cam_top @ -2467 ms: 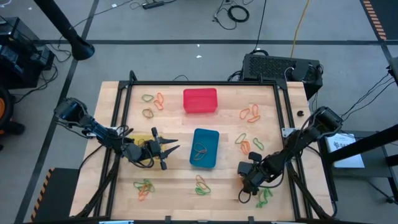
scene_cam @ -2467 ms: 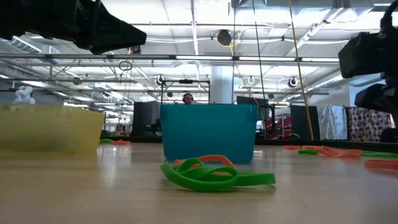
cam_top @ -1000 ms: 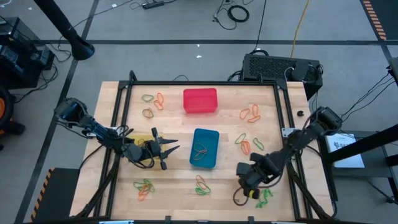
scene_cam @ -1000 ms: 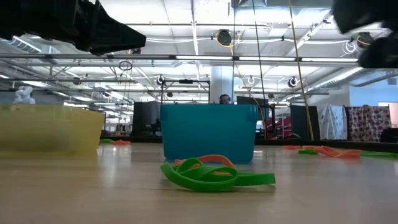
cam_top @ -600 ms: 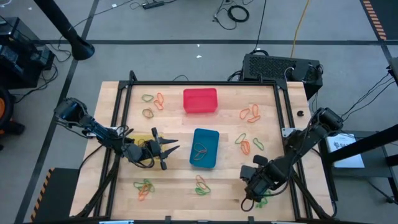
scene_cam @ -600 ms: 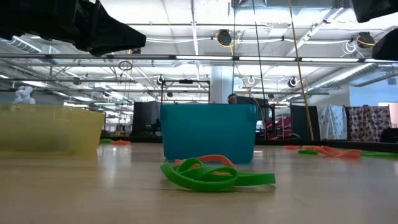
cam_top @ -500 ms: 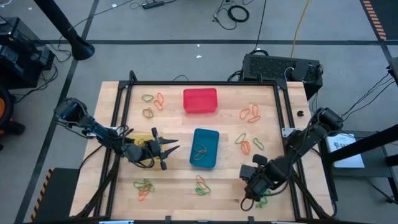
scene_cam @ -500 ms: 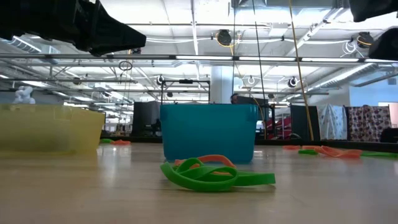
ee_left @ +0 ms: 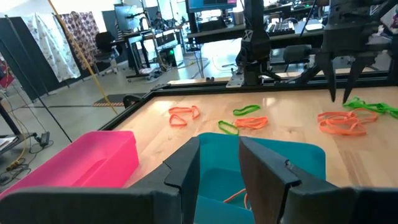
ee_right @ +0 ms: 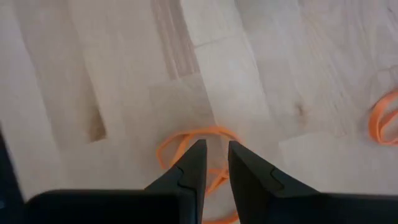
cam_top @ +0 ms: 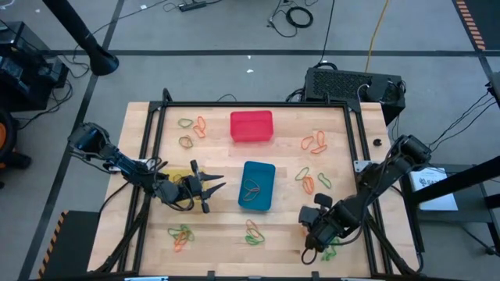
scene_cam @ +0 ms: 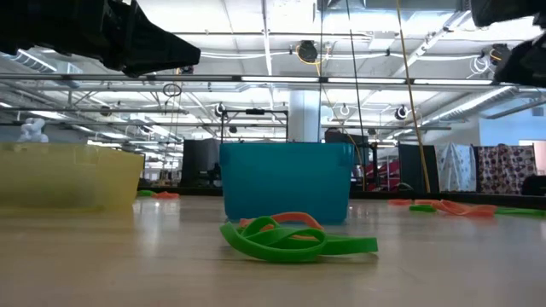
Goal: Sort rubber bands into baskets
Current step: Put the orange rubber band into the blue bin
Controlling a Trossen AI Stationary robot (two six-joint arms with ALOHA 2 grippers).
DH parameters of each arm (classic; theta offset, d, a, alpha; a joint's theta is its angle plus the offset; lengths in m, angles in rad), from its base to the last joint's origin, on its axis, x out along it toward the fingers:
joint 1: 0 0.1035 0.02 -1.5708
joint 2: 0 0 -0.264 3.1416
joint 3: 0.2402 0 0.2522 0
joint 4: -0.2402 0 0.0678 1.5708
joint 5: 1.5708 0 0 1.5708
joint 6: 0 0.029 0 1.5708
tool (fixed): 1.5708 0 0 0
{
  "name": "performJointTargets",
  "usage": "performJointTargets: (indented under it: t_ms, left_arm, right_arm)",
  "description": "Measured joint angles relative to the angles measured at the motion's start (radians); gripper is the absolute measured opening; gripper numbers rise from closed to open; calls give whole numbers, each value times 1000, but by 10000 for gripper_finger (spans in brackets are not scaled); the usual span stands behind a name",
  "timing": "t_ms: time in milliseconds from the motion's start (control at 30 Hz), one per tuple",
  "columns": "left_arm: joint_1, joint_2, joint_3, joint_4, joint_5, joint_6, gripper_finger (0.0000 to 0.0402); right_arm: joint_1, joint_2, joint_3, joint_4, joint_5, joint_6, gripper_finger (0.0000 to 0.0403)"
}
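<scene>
The wooden bench (cam_top: 226, 226) is framed by a black rail, with the red basket (cam_top: 251, 126) at the far middle, the blue basket (cam_top: 258, 185) at the centre holding a few bands, and the yellow basket (scene_cam: 68, 175) largely hidden under the left claw (cam_top: 211, 191), which is parted and empty. Rubber bands (cam_top: 315, 143) lie scattered in small clusters around them. The right claw (ee_right: 213, 155), slightly parted with nothing gripped, is held above an orange band (ee_right: 186, 142) at the near right; the band's near part is cut off by the fingers.
</scene>
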Motion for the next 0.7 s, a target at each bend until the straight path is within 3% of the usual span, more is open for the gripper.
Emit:
performJointTargets:
  t_ms: [233,533,700]
  left_arm:
    - [0,0,0,0,0,0,118]
    - [0,0,0,0,0,0,118]
    - [0,0,0,0,0,0,118]
  right_arm:
    - [-2,0,-76,60,4,24,75]
    - [-3,0,-142,152,-11,54,161]
    - [-3,0,-176,211,-31,55,188]
